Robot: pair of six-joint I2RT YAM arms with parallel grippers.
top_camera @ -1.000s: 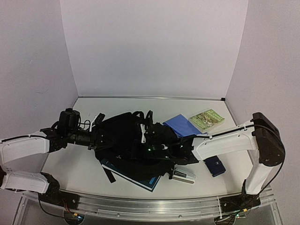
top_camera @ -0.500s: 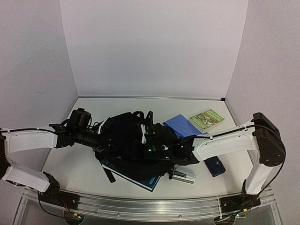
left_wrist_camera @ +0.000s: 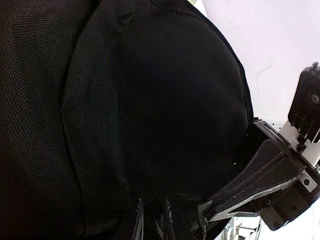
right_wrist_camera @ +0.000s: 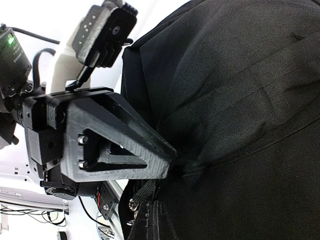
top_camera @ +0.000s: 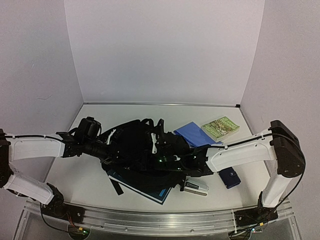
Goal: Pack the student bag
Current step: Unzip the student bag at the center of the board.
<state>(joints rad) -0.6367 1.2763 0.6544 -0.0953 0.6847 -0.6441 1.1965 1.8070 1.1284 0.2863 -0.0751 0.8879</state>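
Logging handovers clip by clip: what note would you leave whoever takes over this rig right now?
Left gripper: pinching the left edge of the student bag.
Right gripper: shut on its right-side fabric.
The bag lies mid-table over a blue book.
Done: nothing visibly packed.
To do: green book, blue folder, dark blue case, stapler-like item, all outside the bag.

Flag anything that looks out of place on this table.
A dark book lies pinned under the student bag, its corner sticking out at the near edge, outside the bag rather than in it.
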